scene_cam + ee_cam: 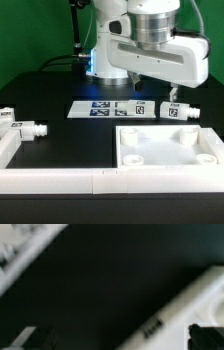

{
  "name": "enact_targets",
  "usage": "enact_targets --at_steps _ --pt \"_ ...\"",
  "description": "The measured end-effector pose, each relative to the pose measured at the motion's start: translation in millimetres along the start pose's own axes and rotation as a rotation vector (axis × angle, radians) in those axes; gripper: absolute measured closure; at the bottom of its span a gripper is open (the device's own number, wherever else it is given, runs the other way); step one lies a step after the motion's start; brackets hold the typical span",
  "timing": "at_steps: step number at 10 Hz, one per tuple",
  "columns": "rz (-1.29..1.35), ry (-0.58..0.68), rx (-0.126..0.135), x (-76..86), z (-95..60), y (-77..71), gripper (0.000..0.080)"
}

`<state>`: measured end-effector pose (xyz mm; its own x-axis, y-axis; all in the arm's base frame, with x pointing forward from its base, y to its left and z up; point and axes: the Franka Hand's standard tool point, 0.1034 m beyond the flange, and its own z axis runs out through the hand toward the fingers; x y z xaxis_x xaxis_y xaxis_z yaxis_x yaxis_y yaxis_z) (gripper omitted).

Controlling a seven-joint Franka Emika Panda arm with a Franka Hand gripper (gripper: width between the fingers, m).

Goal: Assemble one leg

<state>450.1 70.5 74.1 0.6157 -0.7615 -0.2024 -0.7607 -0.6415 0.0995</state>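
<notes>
exterior view, leg: the nearest leg (181,111) sits on the tabletop (50,90), just beside the marker board's (112,108) end on the exterior view's right.
exterior view, approach: bring your arm down straight over it, square to its sides.
wrist view, pincer: the pincer (120,336) is released, fingertips (35,336) wide apart, nothing between.
wrist view, leg: too blurred to tell.

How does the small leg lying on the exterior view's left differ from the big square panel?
The leg is small and blocky; the panel is large, flat and rimmed. The leg shows a black-and-white tag; the panel shows one too. Both are white, lying on the dark table.
</notes>
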Motion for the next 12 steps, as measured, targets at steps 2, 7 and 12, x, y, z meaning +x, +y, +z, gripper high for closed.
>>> enact_targets --at_steps 2,7,12 --pt "0.075 -0.011 0.021 -14.6 2.9 -9.1 0.0151" --pt "0.1 -0.01 0.026 -16.7 6.7 -8.5 0.0151" --pt "0.34 -0.017 0.024 -60.6 41.3 0.4 0.0151"
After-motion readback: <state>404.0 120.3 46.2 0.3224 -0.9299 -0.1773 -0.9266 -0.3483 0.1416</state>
